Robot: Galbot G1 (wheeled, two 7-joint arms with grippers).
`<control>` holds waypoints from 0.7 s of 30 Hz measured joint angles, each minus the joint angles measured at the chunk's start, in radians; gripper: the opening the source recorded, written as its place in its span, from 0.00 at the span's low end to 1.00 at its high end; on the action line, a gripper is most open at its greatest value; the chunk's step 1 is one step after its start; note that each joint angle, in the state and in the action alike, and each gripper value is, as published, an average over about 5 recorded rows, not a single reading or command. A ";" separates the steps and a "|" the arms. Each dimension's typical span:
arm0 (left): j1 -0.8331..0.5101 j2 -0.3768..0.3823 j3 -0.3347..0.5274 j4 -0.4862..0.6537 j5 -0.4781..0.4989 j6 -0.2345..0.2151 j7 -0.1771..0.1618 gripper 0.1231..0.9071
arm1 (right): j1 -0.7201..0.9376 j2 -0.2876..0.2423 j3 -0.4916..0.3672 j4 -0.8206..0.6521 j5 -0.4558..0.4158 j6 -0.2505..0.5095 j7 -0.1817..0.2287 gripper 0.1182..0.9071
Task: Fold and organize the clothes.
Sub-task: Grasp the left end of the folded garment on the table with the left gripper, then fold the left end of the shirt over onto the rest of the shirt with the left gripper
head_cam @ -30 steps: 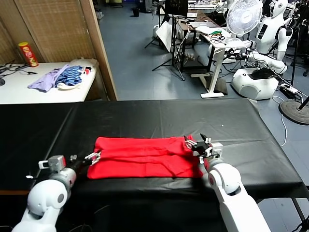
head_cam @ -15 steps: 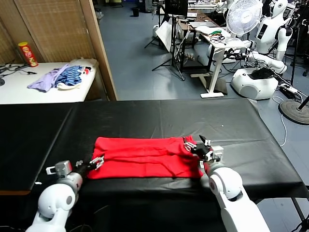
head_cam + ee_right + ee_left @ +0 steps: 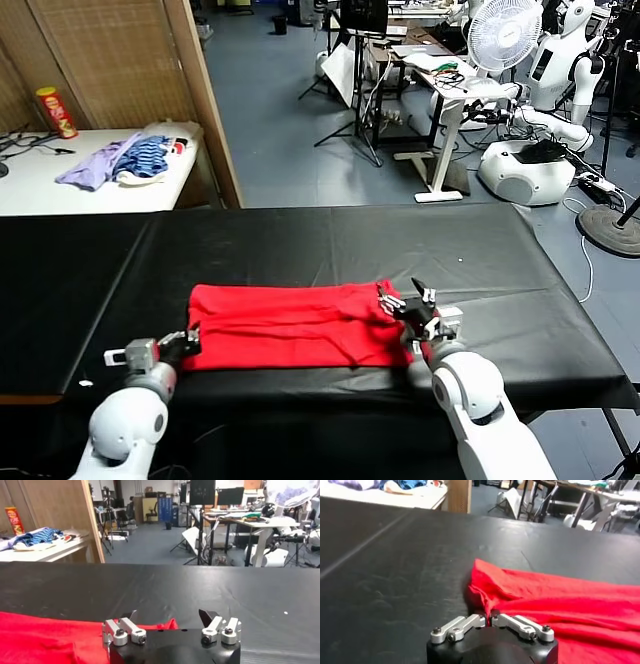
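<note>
Red shirt (image 3: pixel 295 325) lies flat on my black table (image 3: pixel 300 245), near the front edge, with lots of bare black cloth behind it and at both sides. My left gripper (image 3: pixel 185 342) sits at the shirt's left edge and my right gripper (image 3: pixel 405 303) at its right edge. From my left wrist, my jaws pinch the shirt's bunched corner (image 3: pixel 487 611). From my right wrist, my jaws stand wide apart over the red edge (image 3: pixel 150 625).

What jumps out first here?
The red T-shirt, folded into a long band across the black table. The left gripper is shut on its near left corner, while the right gripper stands open over its right end.
</note>
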 joint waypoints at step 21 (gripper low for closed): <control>0.003 0.255 0.004 -0.098 0.091 0.016 -0.023 0.04 | -0.066 0.023 0.041 0.078 -0.031 -0.011 0.009 0.86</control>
